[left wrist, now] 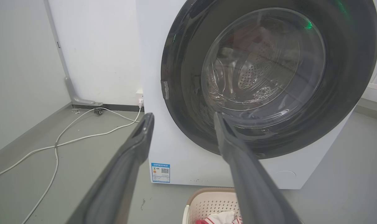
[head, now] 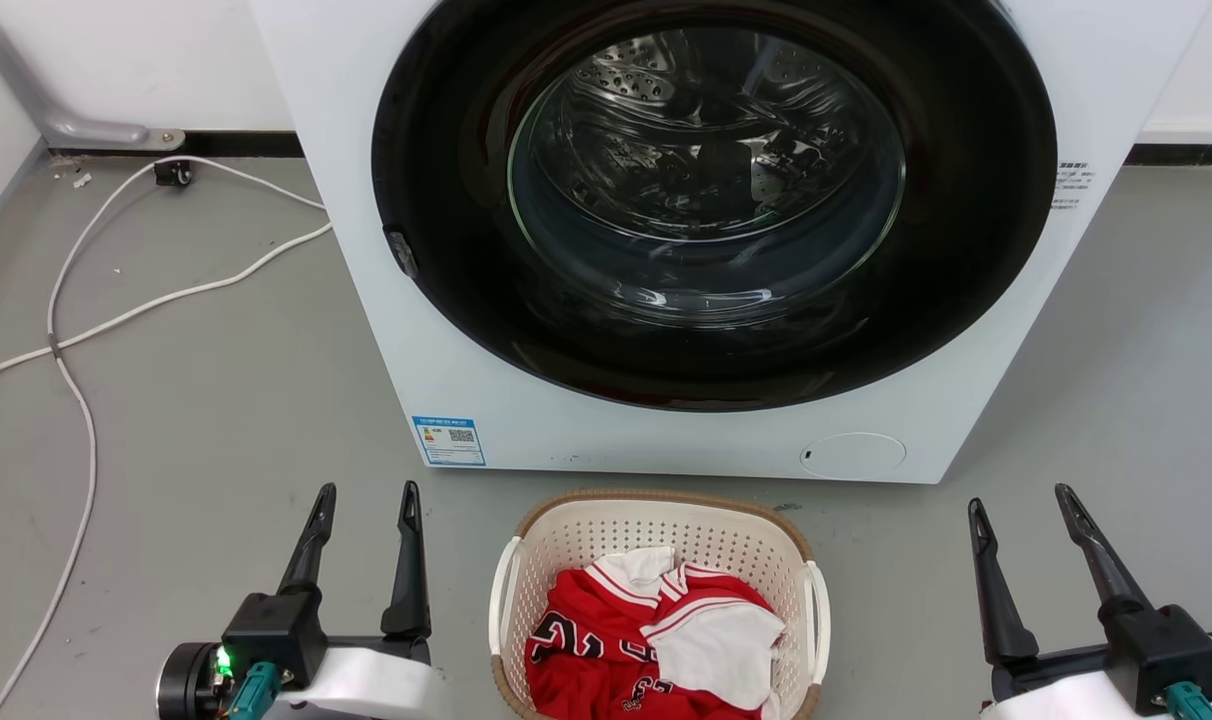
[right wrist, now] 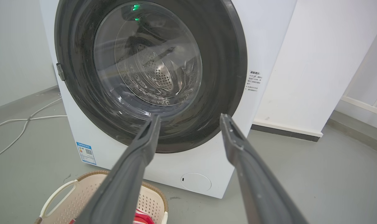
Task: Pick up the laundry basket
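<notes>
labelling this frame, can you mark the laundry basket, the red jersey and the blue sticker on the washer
laundry basket (head: 656, 497), head view, back of its brown rim
red jersey (head: 591, 600), head view, red cloth, left part
blue sticker (head: 449, 441), head view, its middle

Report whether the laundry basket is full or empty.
Partly filled: a crumpled red-and-white jersey lies inside the laundry basket, while its perforated back wall shows bare above the cloth.

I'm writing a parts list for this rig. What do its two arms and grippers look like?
Both the left gripper and right gripper have two long, tapering dark fingers on a black boxy block, mounted on a white forearm shell. Teal connectors sit beside the blocks; a green light glows on the left.
</notes>
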